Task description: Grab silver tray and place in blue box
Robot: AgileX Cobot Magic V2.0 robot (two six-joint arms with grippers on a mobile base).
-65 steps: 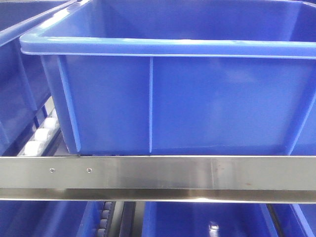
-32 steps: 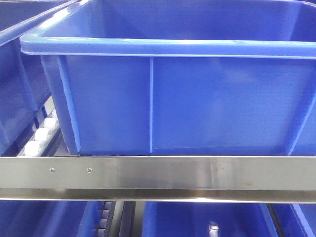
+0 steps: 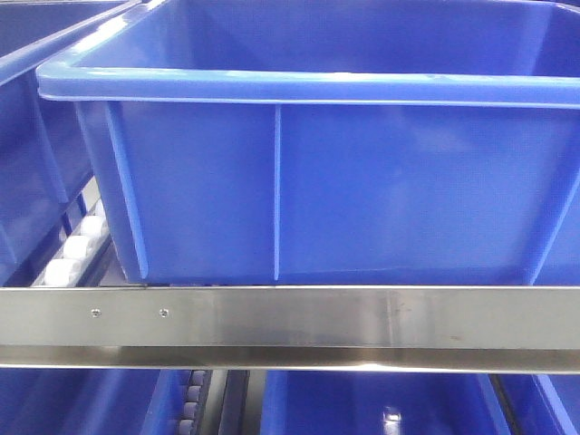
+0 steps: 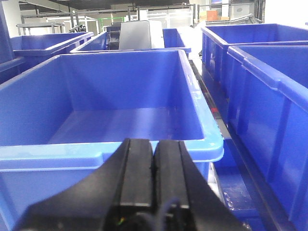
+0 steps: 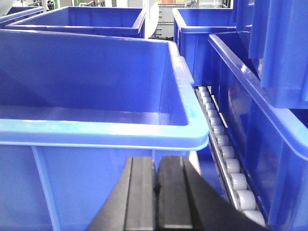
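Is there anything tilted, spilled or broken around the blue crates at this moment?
Nothing stands out. The large blue plastic crate sits level behind the steel rail, and its floor, seen from the left wrist, is bare. No silver tray shows in any view. Both the left gripper and the right gripper are shut and hold nothing.

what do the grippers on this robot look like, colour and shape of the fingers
Both look alike. The left gripper has two black, flat, slab-like fingers with squared tips, flaring into a wider black body below, where a bit of thin wiring shows. The right gripper has the same matte black fingers with a shallow lengthwise groove. No markings are visible on either.
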